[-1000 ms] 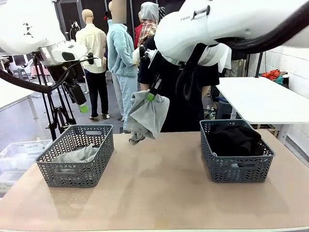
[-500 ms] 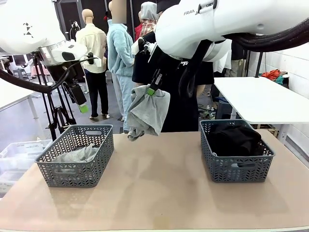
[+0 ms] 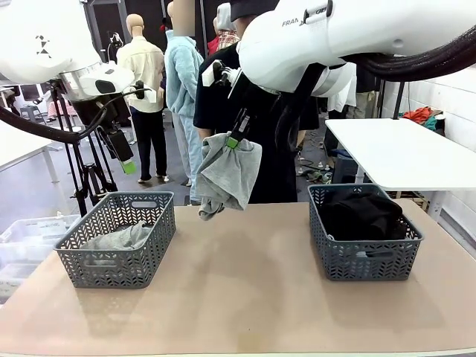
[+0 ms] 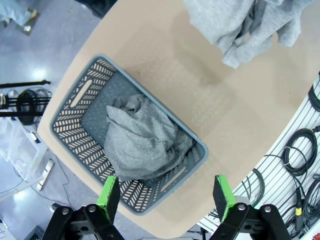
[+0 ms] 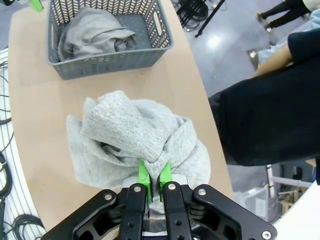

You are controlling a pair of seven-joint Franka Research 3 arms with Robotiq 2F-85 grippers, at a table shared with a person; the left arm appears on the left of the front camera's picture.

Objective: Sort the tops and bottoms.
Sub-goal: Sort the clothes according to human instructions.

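Grey garment (image 3: pixel 228 175) hangs pinched between the right jaws.

**Three garments, one aloft**

A light grey garment (image 3: pixel 228 172) hangs bunched and folded above the surface (image 3: pixel 245 290), pinched at its top by the right end effector (image 5: pixel 154 176), its lower folds drooping free. A second grey garment (image 4: pixel 142 144) lies crumpled in the left basket (image 3: pixel 117 239), filling much of its floor. A black garment (image 3: pixel 362 214) sits heaped in the right basket (image 3: pixel 363 242), rising to the rim.
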